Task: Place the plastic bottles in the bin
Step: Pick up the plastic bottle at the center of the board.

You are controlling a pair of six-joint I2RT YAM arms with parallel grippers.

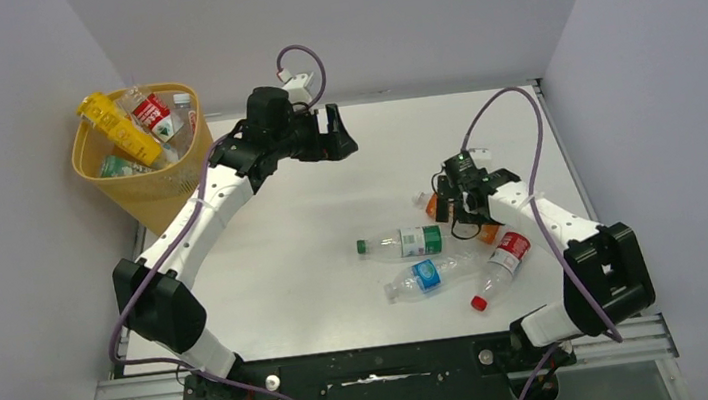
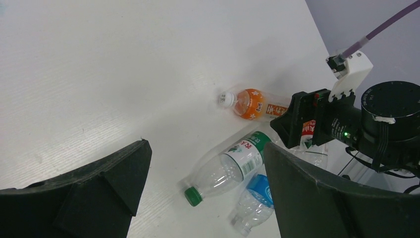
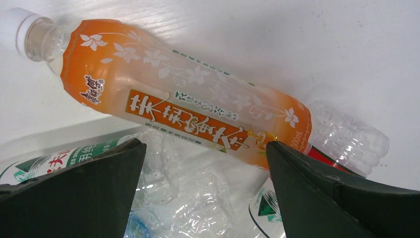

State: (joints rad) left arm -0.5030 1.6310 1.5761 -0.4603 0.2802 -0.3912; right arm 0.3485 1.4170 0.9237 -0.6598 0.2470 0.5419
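The yellow-orange bin [image 1: 85, 168] at the back left holds several bottles. My left gripper [image 1: 339, 133] hangs open and empty over the table's back middle, to the right of the bin. Four plastic bottles lie at the right: an orange one [image 1: 488, 234], a green-capped one [image 1: 403, 243], a blue-labelled one [image 1: 428, 275] and a red-capped one [image 1: 501, 264]. My right gripper [image 1: 459, 210] stands open just above the orange bottle [image 3: 173, 104], its fingers apart over crumpled clear plastic [image 3: 213, 193]. The left wrist view shows my left gripper [image 2: 205, 148] and the green-capped bottle [image 2: 233, 166] below it.
Grey walls close in the table [image 1: 287, 268] on three sides. The bin stands beside the table's back left corner. Purple cables [image 1: 520, 101] loop above both arms. The aluminium base rail [image 1: 379, 368] runs along the near edge.
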